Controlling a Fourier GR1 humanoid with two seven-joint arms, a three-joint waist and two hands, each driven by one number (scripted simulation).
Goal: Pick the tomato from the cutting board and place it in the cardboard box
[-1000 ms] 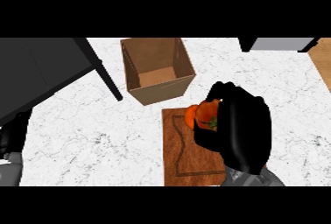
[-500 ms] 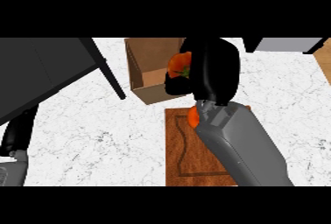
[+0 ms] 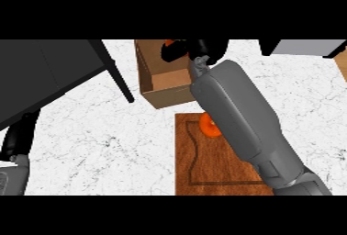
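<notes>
The open cardboard box [image 3: 165,95] stands at the counter's far middle. My right hand [image 3: 203,47] is over its opening, with its fingers curled round an orange-red tomato [image 3: 168,44] that shows only at the hand's left side. My grey right forearm crosses the wooden cutting board [image 3: 203,170] in front of the box. A second orange-red round thing [image 3: 209,126] lies on the board's far end, half hidden by the forearm. My left hand [image 3: 18,141] rests at the left edge, fingers relaxed.
A large black slanted body [image 3: 54,73] with a thin black leg fills the far left, close beside the box. A grey block [image 3: 306,46] sits at the far right, with a wooden edge [image 3: 342,64] next to it. White marble counter surrounds the board.
My right hand has risen from the cutting board with the tomato and moved away from me over the box's opening. The left hand has hardly moved.
</notes>
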